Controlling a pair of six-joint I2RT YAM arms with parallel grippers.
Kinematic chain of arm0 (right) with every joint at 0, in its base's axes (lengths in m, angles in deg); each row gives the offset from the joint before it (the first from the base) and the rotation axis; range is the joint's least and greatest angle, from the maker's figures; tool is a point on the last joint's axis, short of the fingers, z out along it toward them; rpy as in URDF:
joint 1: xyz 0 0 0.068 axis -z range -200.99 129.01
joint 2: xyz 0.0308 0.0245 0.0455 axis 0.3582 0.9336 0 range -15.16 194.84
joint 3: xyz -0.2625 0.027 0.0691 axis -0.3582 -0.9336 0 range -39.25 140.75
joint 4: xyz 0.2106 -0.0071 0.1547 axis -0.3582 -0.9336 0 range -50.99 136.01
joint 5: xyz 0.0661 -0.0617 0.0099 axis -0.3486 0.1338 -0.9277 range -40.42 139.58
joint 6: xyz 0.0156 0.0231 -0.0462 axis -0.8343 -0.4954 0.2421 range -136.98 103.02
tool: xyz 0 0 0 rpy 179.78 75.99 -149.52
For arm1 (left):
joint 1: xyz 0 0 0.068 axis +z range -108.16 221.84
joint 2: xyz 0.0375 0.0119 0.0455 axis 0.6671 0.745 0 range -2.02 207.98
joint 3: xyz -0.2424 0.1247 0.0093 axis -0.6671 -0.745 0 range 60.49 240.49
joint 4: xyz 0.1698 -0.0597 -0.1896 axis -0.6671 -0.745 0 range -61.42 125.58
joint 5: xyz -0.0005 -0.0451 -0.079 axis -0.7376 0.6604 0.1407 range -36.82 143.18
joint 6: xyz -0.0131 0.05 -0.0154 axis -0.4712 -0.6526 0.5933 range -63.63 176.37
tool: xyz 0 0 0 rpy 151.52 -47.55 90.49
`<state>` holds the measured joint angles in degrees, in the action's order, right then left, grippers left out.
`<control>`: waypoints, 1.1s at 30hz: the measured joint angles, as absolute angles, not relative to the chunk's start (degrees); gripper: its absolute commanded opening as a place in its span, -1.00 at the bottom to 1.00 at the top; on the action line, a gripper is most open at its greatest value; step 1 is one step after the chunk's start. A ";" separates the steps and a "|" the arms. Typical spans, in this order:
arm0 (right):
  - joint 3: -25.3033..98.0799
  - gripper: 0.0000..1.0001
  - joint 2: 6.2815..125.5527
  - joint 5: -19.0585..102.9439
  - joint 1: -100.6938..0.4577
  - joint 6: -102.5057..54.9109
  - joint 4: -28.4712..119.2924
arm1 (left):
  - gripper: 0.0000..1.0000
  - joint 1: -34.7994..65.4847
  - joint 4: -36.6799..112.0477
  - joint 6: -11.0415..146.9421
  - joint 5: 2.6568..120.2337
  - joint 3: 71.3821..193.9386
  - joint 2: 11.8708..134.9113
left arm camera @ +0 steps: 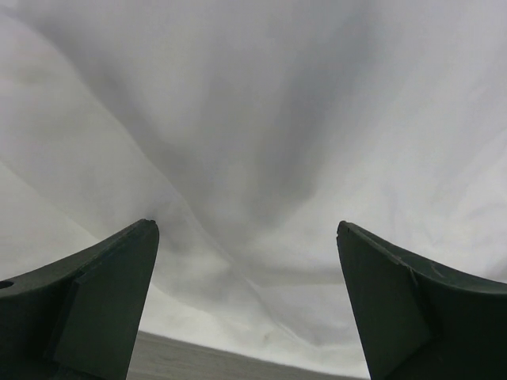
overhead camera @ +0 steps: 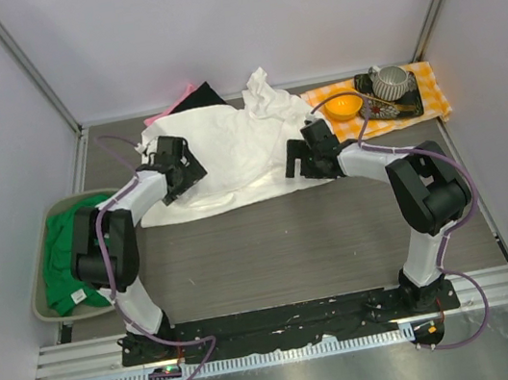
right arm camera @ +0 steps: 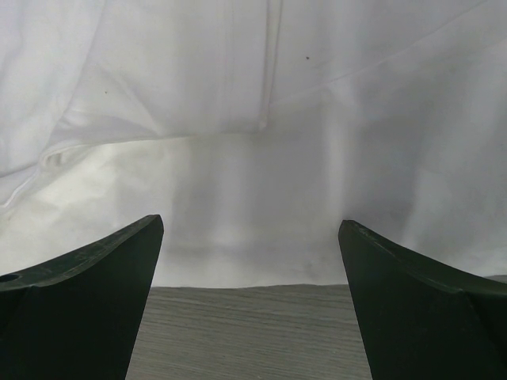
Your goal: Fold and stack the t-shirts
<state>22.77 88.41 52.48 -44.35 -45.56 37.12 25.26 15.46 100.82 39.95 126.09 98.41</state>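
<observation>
Top external view: you see the white t-shirt [overhead camera: 229, 155] spread loosely across the far half of the table [overhead camera: 292, 242], its near hem running roughly parallel to the table's near edge and one bunched part reaching toward the far edge. No print shows on the upturned side. A black t-shirt [overhead camera: 202, 95] and a pink t-shirt [overhead camera: 166, 113] lie at the far edge, partly tucked under the white one. The green t-shirt [overhead camera: 70, 255] sits crumpled in a grey bin [overhead camera: 39, 284] at the table's left edge.

Check the left gripper [overhead camera: 188, 172]: it is over the left part of the white t-shirt, close to the near hem. The right gripper [overhead camera: 299, 158] is over the right part of the same garment, also close to the hem.

Left wrist view: the left gripper [left arm camera: 246, 227] has its fingers spread wide apart with nothing between them. The white t-shirt [left arm camera: 253, 119] fills nearly the whole view, and a thin strip of table [left arm camera: 198, 360] shows at the bottom.

Right wrist view: the right gripper [right arm camera: 252, 223] is likewise spread wide and holds nothing. The white t-shirt [right arm camera: 253, 158] lies ahead of it, and its hem meets the bare wood-grain table [right arm camera: 245, 332] between the fingers (you cannot tell from either wrist view whether the fingertips touch the cloth).

At the far right corner, note an orange-and-white checked cloth [overhead camera: 427, 88] carrying an orange bowl [overhead camera: 342, 103] and a dark tray [overhead camera: 395, 109] with a ribbed metal cup [overhead camera: 392, 81] on it.
</observation>
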 measured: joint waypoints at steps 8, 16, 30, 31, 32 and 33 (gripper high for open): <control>22.53 0.99 88.38 52.48 -44.35 -45.56 37.69 | 1.00 33.53 15.94 99.16 35.75 130.53 102.80; 22.23 0.99 88.36 52.52 -44.35 -45.54 38.30 | 1.00 33.00 14.26 99.92 34.51 131.38 96.02; 22.36 0.99 88.36 52.68 -44.59 -45.54 38.02 | 1.00 25.68 16.03 106.54 38.46 111.52 80.42; 22.36 0.99 88.36 52.70 -44.61 -45.54 38.00 | 1.00 25.68 16.40 106.70 38.68 110.88 80.88; 22.38 0.99 88.36 52.70 -44.63 -45.52 37.97 | 1.00 25.68 17.54 106.78 38.94 110.05 81.40; 22.40 0.99 88.36 52.70 -44.63 -45.52 37.91 | 0.99 25.68 18.65 106.89 39.18 109.40 81.71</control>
<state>22.40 88.36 52.70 -44.63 -45.52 37.91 25.68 18.65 106.89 39.18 109.40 81.71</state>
